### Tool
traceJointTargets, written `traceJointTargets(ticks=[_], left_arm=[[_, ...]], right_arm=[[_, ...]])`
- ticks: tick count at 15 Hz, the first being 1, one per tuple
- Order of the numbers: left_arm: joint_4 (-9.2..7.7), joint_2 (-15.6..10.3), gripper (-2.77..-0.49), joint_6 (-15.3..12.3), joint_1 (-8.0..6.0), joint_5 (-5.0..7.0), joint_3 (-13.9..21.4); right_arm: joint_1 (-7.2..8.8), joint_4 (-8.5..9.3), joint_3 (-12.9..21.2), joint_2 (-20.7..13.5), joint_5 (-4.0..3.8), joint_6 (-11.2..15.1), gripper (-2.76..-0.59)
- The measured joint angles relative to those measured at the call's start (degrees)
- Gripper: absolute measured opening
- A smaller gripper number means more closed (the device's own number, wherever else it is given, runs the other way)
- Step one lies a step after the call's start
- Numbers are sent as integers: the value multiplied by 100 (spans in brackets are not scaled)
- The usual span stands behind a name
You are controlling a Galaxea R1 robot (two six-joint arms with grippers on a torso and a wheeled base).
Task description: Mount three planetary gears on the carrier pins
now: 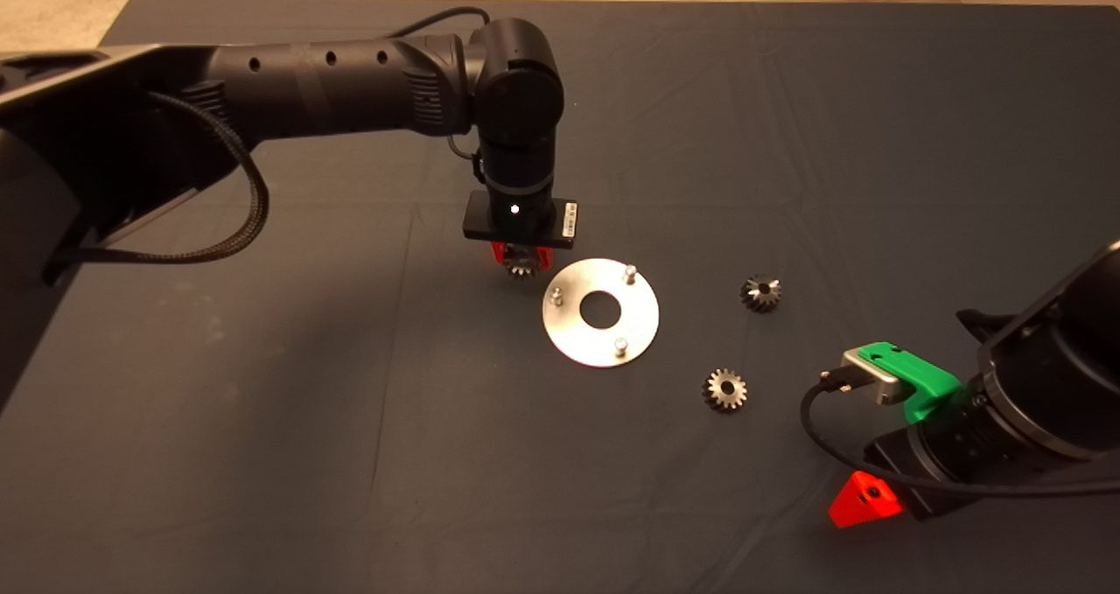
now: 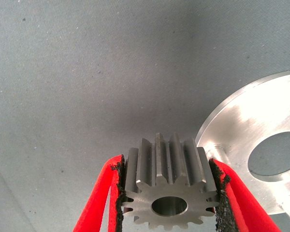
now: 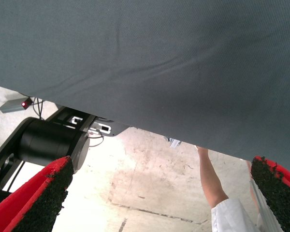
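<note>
Left hand grips 1 gear beside disc.

small white label on the left arm's black wrist plate, at 11 o'clock from the disc, print too small to read, no other text visible

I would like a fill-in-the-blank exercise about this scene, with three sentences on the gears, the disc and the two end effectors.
1. The left end effector is shut on one small toothed steel gear, while ____ other gears lie on the dark mat.
2. The flat shiny round metal disc carries ____ short silver pins, all bare.
3. The right end effector, waiting at the mat's lower right edge, has its red fingers ____.

Missing words: two; three; open
</note>
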Motion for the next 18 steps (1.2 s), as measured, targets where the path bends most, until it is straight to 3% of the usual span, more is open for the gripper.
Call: traceJointTargets(ticks=[8,13,18], left_arm=[[-146,79,-235,191,0,0,0],[-360,96,-235,485,0,2,0],[-475,305,-235,731,0,-2,-2]], right_arm=[[0,0,0,0,2,0,-62],[0,0,0,0,0,0,-62],[0,0,0,12,2,0,-62]])
